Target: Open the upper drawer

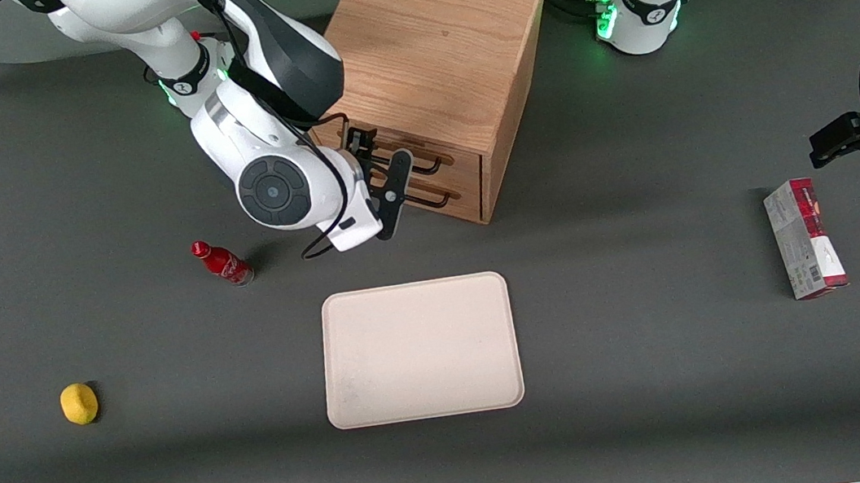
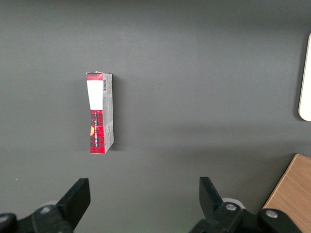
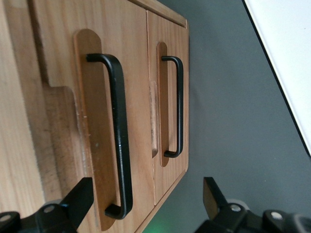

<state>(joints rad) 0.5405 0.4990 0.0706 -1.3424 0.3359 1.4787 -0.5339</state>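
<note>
The oak cabinet point(image 1: 439, 51) stands at the table's back, with both drawers shut. The upper drawer point(image 1: 463, 160) has a thin black bar handle point(image 1: 425, 165); the lower drawer point(image 1: 464, 198) lies just under it. My right gripper point(image 1: 380, 170) hangs open in front of the drawer fronts, at the handles' end toward the working arm. In the right wrist view the upper drawer's handle point(image 3: 119, 136) has its end between my open gripper's point(image 3: 146, 201) fingers point(image 3: 77, 198), untouched. The lower drawer's handle point(image 3: 178, 107) is farther off.
A cream tray point(image 1: 419, 349) lies nearer the front camera than the cabinet, also in the right wrist view point(image 3: 286, 58). A red bottle point(image 1: 222, 263) lies beside my arm. A yellow object point(image 1: 79, 403) and a red-and-grey box point(image 1: 803, 238) lie toward the table's two ends.
</note>
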